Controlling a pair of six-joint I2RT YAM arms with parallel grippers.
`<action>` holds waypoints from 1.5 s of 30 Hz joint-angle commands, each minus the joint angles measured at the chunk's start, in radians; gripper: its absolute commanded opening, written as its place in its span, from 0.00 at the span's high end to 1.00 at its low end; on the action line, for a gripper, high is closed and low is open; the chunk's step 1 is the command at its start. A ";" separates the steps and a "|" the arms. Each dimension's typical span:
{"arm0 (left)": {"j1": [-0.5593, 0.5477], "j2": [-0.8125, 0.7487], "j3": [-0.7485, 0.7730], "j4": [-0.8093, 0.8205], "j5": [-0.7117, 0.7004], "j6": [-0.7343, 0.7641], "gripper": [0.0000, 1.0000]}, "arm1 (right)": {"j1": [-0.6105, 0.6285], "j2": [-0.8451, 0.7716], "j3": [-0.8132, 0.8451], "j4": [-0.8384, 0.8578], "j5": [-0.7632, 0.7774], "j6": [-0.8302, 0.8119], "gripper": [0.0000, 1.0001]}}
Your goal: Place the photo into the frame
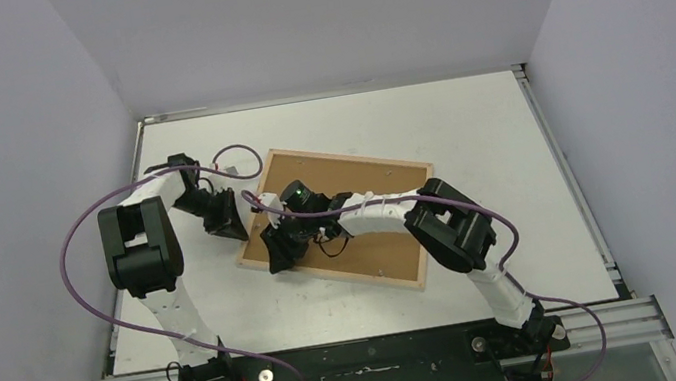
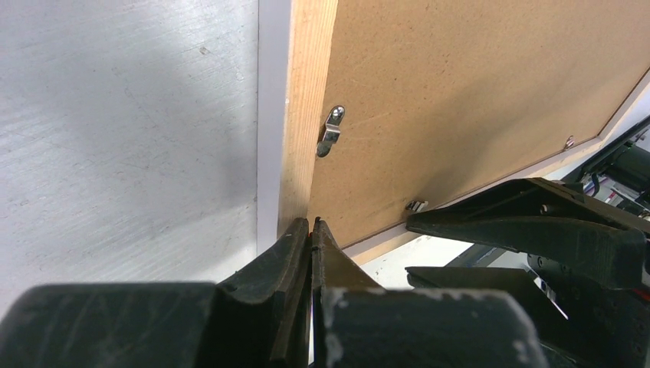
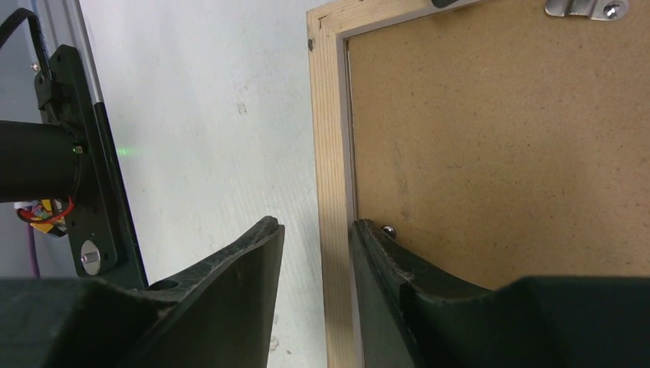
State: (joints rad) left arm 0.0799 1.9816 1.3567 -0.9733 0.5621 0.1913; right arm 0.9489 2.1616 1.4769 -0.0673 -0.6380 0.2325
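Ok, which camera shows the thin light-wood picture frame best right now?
Top external: the whole frame, partly under the arms, lies back-up, brown fibreboard backing panel inside it. Left wrist shows a slat and a silver clip; right wrist shows one corner and a slat between the open fingers of the right gripper.

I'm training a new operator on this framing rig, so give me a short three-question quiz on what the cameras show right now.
1. True or false: the left claw is shut.
2. What faces up inside the frame? A) glass B) brown backing panel C) a mirror
3. Fill in: the ___ claw's fingers straddle the frame's wooden edge.
Key: 1 true; 2 B; 3 right claw.
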 commanded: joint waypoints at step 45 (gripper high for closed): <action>0.000 -0.008 0.025 0.002 0.021 0.016 1.00 | -0.075 -0.085 -0.128 0.161 -0.072 0.176 0.59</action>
State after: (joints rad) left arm 0.0799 1.9816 1.3605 -0.9745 0.5621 0.1925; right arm 0.8909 2.0979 1.3235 0.0658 -0.7055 0.4133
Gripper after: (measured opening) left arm 0.007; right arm 0.409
